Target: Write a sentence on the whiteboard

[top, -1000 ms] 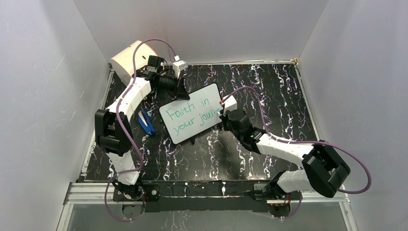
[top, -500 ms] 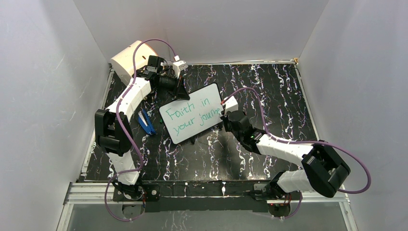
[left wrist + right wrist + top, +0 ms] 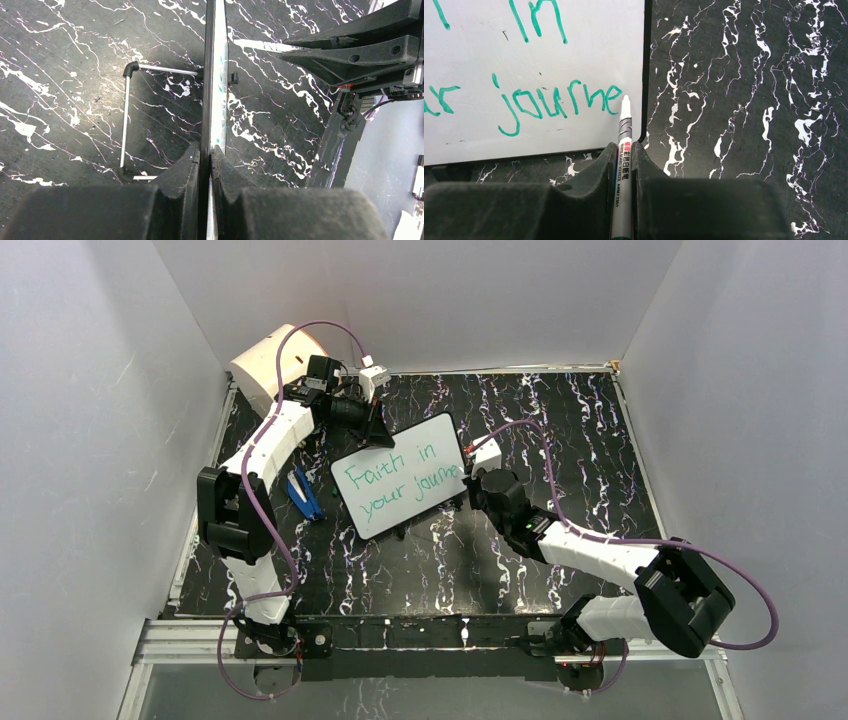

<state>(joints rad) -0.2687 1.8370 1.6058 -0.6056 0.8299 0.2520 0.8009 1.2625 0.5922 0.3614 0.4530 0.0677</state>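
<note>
On the black marbled table (image 3: 560, 420), the whiteboard (image 3: 443, 432) stands tilted left of centre, apart from the cream drum (image 3: 265, 365) in the far left corner, with its upper edge pinched between the closed fingers of the left gripper (image 3: 205, 150). At the board's right edge the right gripper (image 3: 624, 147) is clamped around a marker (image 3: 624, 125). Its white tip sits just past the last letter of the sentence (image 3: 398, 483), green handwriting in two slanted lines reading "Faith in your journe"; whether the tip touches the board cannot be told.
</note>
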